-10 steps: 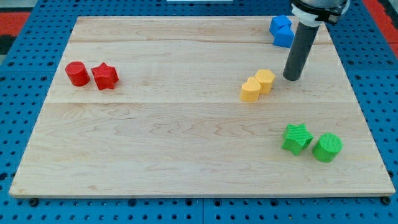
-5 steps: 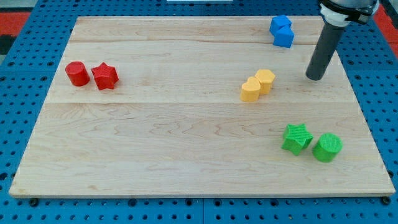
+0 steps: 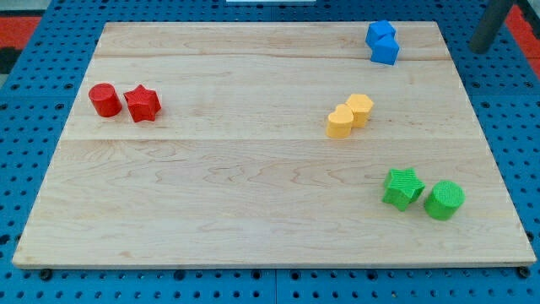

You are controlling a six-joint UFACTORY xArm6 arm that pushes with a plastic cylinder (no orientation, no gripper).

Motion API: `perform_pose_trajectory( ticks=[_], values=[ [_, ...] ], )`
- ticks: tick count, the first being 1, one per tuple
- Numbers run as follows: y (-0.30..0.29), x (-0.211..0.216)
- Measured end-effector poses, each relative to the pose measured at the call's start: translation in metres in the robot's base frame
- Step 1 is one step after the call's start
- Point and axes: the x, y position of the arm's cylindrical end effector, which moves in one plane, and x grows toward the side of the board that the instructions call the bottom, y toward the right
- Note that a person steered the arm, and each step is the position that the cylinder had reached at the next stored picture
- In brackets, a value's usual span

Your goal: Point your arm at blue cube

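Two blue blocks touch at the view's top right: a blue cube (image 3: 386,50) and a second blue block (image 3: 379,32) just below it, its shape unclear. My tip (image 3: 481,49) is off the board's right edge, level with the second blue block and well to its right. It touches no block.
Wooden board (image 3: 253,194) on a blue pegboard. A red cylinder (image 3: 105,100) and red star (image 3: 143,103) sit at the left. A yellow heart (image 3: 340,122) and yellow block (image 3: 360,109) sit right of centre. A green star (image 3: 402,187) and green cylinder (image 3: 444,200) sit at lower right.
My tip has moved right and up, from beside the yellow blocks to beyond the board's right edge. No block has moved.
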Motion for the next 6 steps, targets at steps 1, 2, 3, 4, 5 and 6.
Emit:
perform_pose_trajectory(
  ticks=[1, 2, 3, 4, 5, 6],
  values=[
    [-0.008, -0.032],
    [-0.076, -0.023],
    [-0.098, -0.022],
    [-0.128, -0.027],
    [-0.186, -0.027],
    [-0.248, -0.026]
  ],
)
